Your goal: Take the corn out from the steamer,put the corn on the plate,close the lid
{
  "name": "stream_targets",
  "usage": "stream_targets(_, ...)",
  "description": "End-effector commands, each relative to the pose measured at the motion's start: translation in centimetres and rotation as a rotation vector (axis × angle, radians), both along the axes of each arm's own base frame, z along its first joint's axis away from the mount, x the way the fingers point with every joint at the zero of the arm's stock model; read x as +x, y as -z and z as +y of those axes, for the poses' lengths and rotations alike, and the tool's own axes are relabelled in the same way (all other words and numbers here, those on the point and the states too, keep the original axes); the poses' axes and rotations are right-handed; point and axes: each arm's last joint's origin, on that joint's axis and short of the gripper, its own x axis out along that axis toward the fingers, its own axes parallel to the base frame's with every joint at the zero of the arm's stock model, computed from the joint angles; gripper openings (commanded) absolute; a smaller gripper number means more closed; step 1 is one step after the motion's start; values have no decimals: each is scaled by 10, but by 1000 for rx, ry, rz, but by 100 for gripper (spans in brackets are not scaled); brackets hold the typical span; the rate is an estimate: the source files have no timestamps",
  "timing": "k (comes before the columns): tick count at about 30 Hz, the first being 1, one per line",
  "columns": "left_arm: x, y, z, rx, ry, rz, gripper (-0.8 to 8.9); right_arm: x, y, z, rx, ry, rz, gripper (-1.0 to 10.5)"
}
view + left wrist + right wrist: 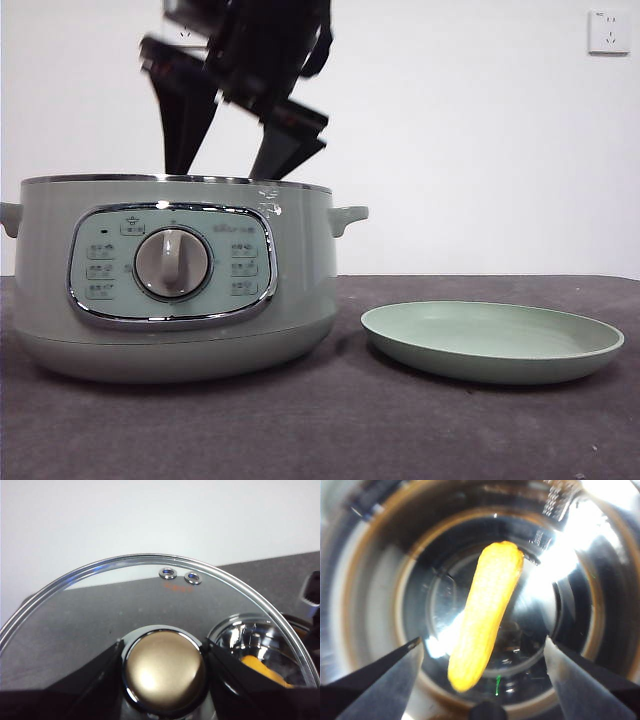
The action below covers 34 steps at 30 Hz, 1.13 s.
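The right gripper (480, 647), jaws spread apart, reaches into the steamer (175, 275) above the corn (487, 612) lying on its shiny floor. The left gripper (164, 667) clamps the lid (150, 605) by its knob, held aloft. The plate (492, 342) sits at the steamer's three o'clock.

Plain white wall (480, 140) behind, evenly lit. 1 white socket plate (609, 31) high up at the front view's right edge. Dark grey, faintly speckled tabletop (420, 420) below, meeting the wall in a straight line.
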Motion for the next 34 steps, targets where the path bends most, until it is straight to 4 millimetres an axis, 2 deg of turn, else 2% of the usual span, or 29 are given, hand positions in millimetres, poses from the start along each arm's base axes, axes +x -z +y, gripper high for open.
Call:
stream_targets(1, -3, -6, 2, -48, -7, -44, -9, 3, 15, 10, -15, -23, -4, 406)
stream_targets(7, -4, -4, 2, -58, -12, -25, -9, 10, 40, 19, -36, -25, 14, 403)
stream_targets(13, -4, -2, 2, -52, -13, -3, -9, 15, 60, 25, -58, -24, 33, 287)
stream_targets(17, -5, 0, 2, -45, -14, 16, -9, 17, 63, 26, -58, -23, 32, 24)
stream_targets(18, -5, 0, 2, -43, -14, 19, -9, 16, 63, 27, -54, -25, 27, -19)
stream_targets(19, -5, 1, 2, -42, -15, 21, -9, 15, 62, 29, -47, -27, 22, -16)
stream_targets(23, -5, 0, 2, -44, -14, 17, -9, 14, 44, 27, -11, -9, -6, -16)
stream_targets(27, -3, -2, 1, -52, -11, 2, -9, 7, 13, 18, 14, 12, -66, -16)
stream_targets(34, 12, -8, -8, -74, 50, -20, -9, -5, -44, -21, 14, 84, -135, -16)
